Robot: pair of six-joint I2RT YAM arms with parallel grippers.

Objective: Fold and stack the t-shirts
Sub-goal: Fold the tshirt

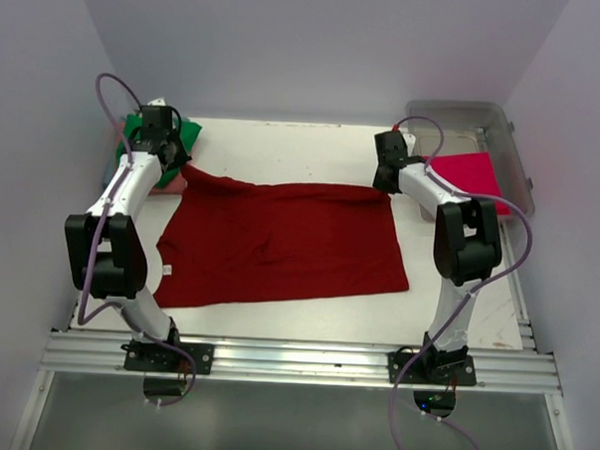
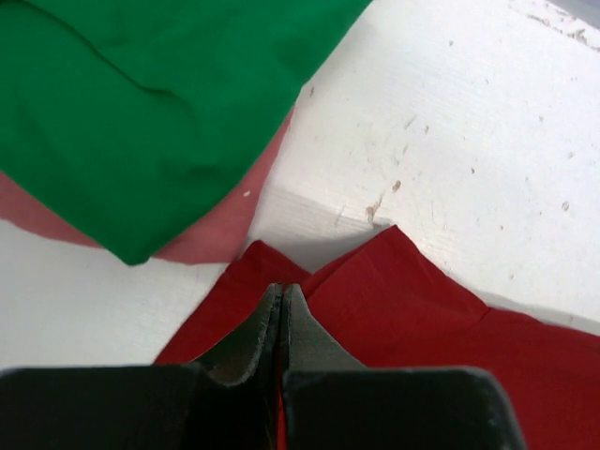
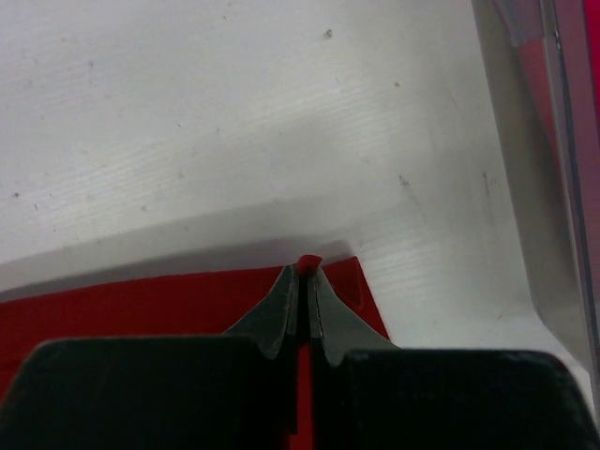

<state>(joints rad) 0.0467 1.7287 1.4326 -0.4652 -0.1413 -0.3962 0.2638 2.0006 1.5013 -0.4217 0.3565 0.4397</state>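
Note:
The large dark red t-shirt (image 1: 279, 239) lies spread flat across the middle of the table. My left gripper (image 1: 179, 163) is shut on its far left corner, and the left wrist view shows red cloth (image 2: 403, 300) pinched between the closed jaws (image 2: 281, 292). My right gripper (image 1: 384, 184) is shut on the far right corner, where a nub of red cloth (image 3: 141, 300) pokes out past the jaw tips (image 3: 306, 272). A green t-shirt (image 1: 189, 135) (image 2: 141, 112) lies folded on a salmon pink one (image 2: 216, 230) at the far left. A bright pinkish-red t-shirt (image 1: 471, 178) lies in the tub.
A clear plastic tub (image 1: 464, 115) (image 3: 525, 187) stands at the far right corner, close beside my right gripper. The folded stack sits just beyond my left gripper. An aluminium rail (image 1: 294, 359) runs along the near edge, by the arm bases.

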